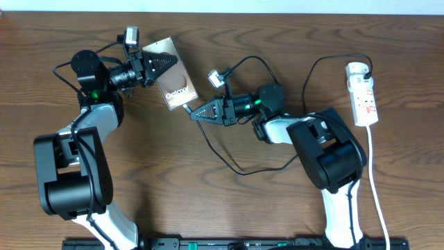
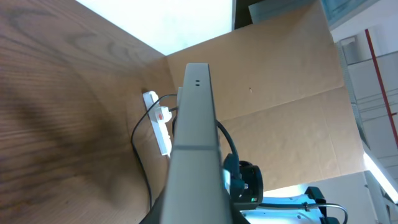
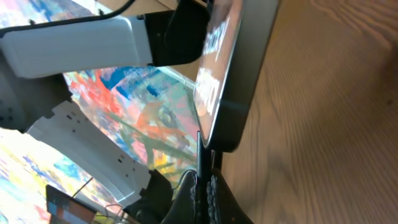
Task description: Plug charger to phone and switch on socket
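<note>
**A:** What are we gripping right at the phone (image 3: 244, 68)?

**B:** Our right gripper (image 1: 196, 114) is pinching the charger (image 3: 200, 155) just behind its connector tip, jaws narrowed onto it. The tip is meeting the phone's lower edge, but we cannot tell whether it is seated.

**A:** And the phone itself?

**B:** Our left gripper (image 1: 165, 64) is clamping the phone's upper end, jaws closed across its flat faces, and is holding it tilted over the table (image 1: 208, 208). We are judging it to be stiff, smooth and fairly light. A push at the lower edge could make it pivot or slip in the jaws. The cable is limp, so taking it close behind the tip is what is stopping it from buckling.

**A:** What is lying farther from the phone?

**B:** The cable is looping away below the phone's lower edge, then running to the socket (image 1: 365, 97), well apart from the phone on the right gripper's side. We are expecting that light strip to slide when its switch is pressed.
</note>
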`<state>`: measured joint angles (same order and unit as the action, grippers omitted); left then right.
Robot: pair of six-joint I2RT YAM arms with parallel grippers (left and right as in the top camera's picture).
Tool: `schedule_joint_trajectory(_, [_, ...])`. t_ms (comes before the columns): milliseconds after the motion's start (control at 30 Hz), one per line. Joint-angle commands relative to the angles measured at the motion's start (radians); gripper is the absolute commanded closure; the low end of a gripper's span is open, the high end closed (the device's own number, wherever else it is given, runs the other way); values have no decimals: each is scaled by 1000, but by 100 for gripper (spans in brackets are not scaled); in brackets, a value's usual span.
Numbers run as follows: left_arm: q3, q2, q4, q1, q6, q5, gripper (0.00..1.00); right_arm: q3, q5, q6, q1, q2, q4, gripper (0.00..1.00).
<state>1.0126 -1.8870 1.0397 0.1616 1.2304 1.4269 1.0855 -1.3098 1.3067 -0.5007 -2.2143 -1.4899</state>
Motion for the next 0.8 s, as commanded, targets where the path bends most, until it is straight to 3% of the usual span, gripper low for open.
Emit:
schedule_joint_trajectory(0, [27,7,10,-1,-25,23,93,18,47,32,-5,-3,-48,99])
schedule_joint_trajectory(433, [24,7,10,0,-32,28,93,18,59,48,-4,-5,-78,99])
schedule_joint_trajectory(767, [23,7,10,-2,-21,-72,93,18,88,58,0,-5,-86,99])
